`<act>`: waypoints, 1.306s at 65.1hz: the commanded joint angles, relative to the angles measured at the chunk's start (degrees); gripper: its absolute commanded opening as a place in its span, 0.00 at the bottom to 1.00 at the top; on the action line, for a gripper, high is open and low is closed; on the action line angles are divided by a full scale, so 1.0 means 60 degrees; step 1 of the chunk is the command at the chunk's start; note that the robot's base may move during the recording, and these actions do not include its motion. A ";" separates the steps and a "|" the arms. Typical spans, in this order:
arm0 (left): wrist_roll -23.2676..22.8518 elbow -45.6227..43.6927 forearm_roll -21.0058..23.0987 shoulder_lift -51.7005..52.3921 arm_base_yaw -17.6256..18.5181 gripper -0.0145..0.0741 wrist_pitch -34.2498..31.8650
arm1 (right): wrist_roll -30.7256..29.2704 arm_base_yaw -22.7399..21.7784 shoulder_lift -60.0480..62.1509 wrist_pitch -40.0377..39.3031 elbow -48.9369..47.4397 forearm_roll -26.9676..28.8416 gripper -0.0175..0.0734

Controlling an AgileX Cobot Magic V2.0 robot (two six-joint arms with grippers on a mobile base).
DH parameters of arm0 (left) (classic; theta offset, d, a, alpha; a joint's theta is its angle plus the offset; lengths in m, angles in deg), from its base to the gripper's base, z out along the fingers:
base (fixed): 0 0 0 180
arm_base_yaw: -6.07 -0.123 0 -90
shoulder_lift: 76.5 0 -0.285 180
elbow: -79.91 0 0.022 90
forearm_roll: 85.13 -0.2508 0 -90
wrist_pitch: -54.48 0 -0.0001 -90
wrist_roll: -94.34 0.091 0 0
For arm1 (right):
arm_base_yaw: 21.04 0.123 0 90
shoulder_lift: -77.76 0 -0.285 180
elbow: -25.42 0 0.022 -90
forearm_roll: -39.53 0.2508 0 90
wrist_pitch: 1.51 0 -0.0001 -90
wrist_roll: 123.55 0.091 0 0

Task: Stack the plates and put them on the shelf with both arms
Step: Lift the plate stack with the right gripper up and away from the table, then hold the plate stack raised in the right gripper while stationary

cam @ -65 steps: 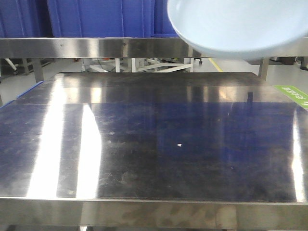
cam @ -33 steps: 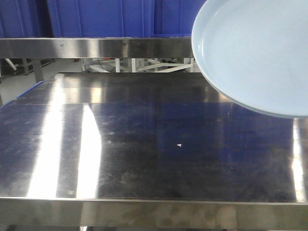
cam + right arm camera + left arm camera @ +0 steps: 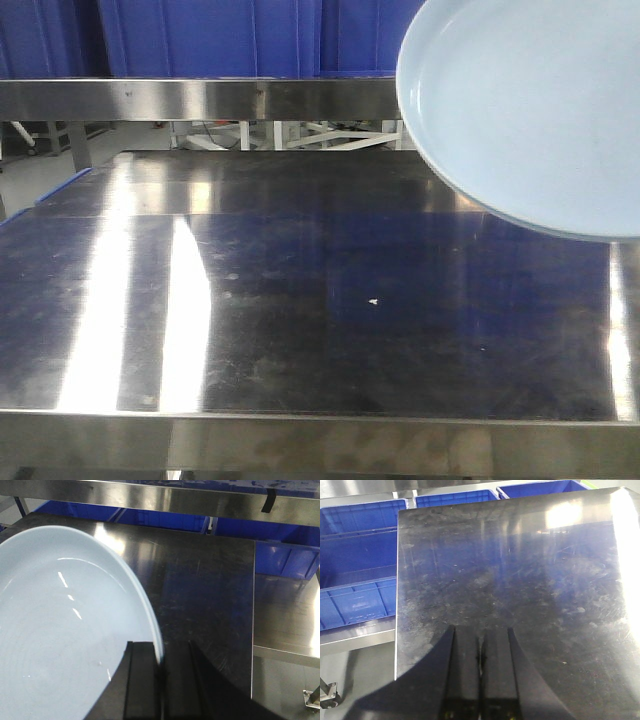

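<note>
Shifted sideways and down, plate (image 3: 530, 110) stays pinched in right hand (image 3: 161, 666), masking shelf (image 3: 200, 98); left hand (image 3: 480, 652) closed, empty.

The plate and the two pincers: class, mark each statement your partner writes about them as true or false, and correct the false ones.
1. The right pincer grips the pale blue plate by its rim. True.
2. The left pincer holds a second plate. False: its fingers are pressed together with nothing between them.
3. The plate lies flat on the steel table. False: in the front view it is held up off the table and tilted.
4. Blue bins stand beside the table in the left wrist view. True.
</note>
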 commanded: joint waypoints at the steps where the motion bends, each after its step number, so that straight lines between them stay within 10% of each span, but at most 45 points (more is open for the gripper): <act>1: -0.0022 -0.0290 0.0018 -0.0015 -0.0008 0.28 -0.0802 | -0.0035 -0.0063 0.0077 -0.0922 -0.0309 -0.0010 0.25; 85: -0.0022 -0.0290 0.0018 -0.0015 -0.0008 0.28 -0.0802 | -0.0035 -0.0063 0.0077 0.0292 -0.0252 -0.0010 0.25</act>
